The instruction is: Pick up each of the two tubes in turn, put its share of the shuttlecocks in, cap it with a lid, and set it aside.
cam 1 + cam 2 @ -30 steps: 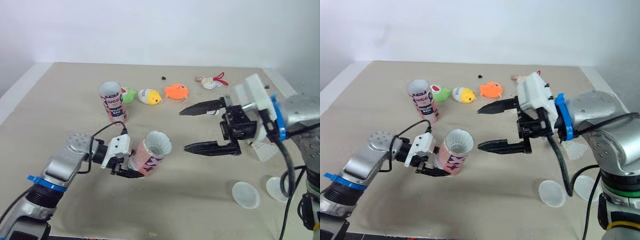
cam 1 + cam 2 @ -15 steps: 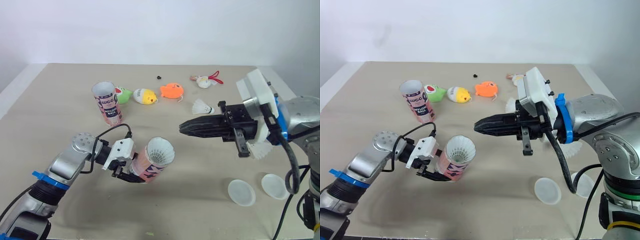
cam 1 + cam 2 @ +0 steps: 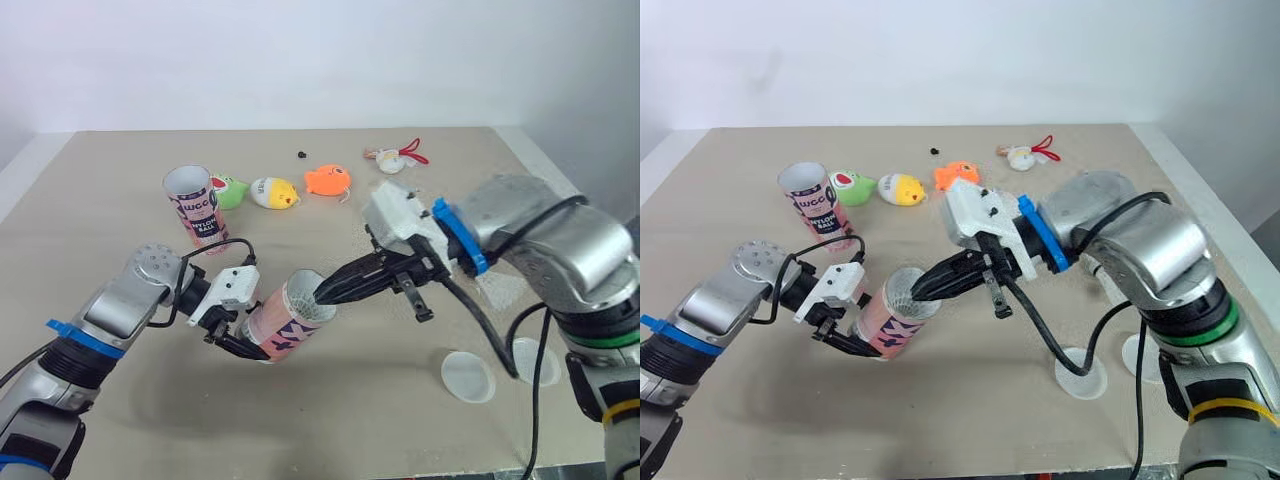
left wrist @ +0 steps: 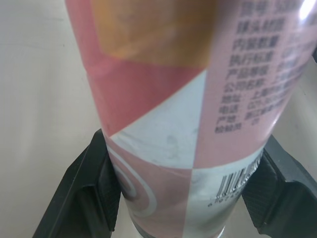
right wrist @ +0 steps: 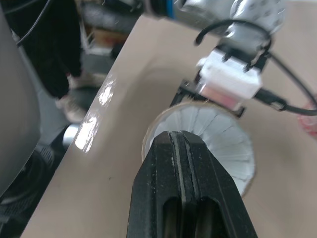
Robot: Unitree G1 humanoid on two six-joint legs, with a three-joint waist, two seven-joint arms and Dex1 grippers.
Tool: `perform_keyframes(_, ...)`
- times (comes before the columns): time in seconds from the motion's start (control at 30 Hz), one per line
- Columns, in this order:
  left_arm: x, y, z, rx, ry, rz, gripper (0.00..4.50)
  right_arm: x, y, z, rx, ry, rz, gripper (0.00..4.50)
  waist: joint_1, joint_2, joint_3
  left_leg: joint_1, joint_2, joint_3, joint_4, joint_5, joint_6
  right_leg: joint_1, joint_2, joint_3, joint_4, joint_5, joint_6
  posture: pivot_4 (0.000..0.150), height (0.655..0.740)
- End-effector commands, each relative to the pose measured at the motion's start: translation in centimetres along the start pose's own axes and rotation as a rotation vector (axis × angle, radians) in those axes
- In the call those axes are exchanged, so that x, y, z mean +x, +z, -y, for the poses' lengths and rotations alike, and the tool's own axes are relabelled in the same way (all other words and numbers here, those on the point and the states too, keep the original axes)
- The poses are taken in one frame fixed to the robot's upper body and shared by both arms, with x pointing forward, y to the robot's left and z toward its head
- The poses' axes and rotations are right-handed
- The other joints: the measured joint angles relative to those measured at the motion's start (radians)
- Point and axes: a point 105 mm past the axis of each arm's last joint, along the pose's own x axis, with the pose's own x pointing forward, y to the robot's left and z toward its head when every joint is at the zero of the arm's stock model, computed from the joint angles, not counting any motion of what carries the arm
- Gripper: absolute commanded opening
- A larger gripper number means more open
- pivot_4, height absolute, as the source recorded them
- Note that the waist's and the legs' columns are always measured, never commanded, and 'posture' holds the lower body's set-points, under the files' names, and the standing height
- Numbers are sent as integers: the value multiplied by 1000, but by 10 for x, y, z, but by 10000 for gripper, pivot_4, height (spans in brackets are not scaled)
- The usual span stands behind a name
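Pink tube [image 3: 285, 322] clamped in left end effector [image 3: 240, 341]; right end effector [image 3: 325, 293], fingers together, now at mouth.

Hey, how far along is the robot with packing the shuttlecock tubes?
Early on. Nothing is capped yet: both lids lie on the table. In hand: the left hand grips the tilted tube, and the shut right hand has its tips on a shuttlecock in its mouth. Left: capping it, then filling and capping the upright tube.
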Motion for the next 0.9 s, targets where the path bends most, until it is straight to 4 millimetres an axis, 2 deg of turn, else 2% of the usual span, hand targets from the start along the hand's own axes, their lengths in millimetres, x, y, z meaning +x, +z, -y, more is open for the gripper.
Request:
perform_keyframes(0.03,0,-7,-4,-20,18,-30,27802,12,-5,5,-63,71,-77,252,1,0,0,0,0,0,0,0,0,0,1,0,0,0,0,1500,7400)
perform_keyframes(0.3,2,-4,-6,-28,29,-19,27802,36,-5,24,-145,165,-152,252,3,1,0,-1,1,0,1,0,0,-1,1,0,1,3,-5,1500,7400)
perform_keyframes(0.6,6,3,-4,-35,38,-4,27802,46,3,19,-190,237,-141,252,7,1,0,-1,1,0,1,0,0,-1,1,-1,2,3,-5,1500,7400)
perform_keyframes(0.73,8,4,-3,-36,37,6,27802,39,5,25,-159,200,-115,252,10,1,0,-1,1,0,1,0,0,-1,1,-1,2,3,-5,1500,7400)
perform_keyframes(0.9,12,4,-2,-30,39,54,27802,8,8,35,-125,98,-102,252,21,1,0,-1,0,0,1,0,0,-1,0,-1,2,3,-5,1500,7400)
